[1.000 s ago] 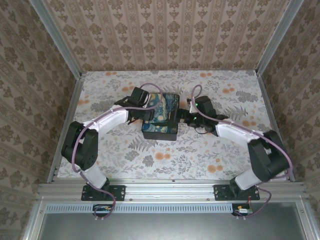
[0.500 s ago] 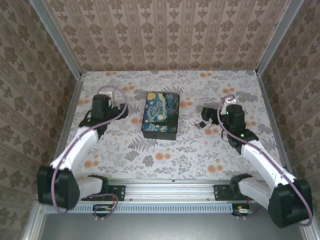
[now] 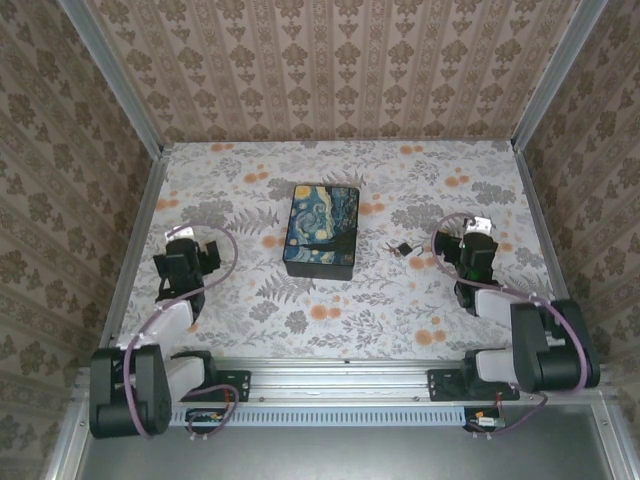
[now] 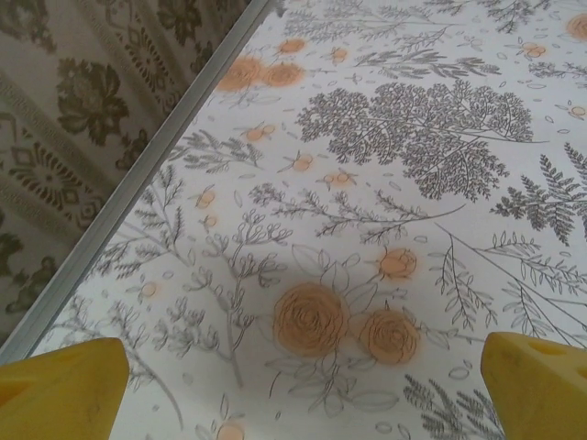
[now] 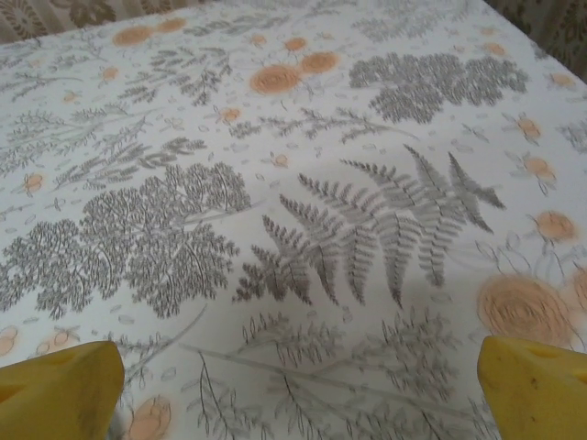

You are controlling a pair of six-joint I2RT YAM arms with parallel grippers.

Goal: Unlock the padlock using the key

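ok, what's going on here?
Nothing is being handled right now. The left gripper and right gripper are both open and empty, over the floral table on either side of the painted box. A small dark item, too small to identify, lies between the box and the right arm.

Table cover (image 4: 367, 183) matt, printed; frame rail (image 4: 138, 202) bare metal.

No legible text or labels.
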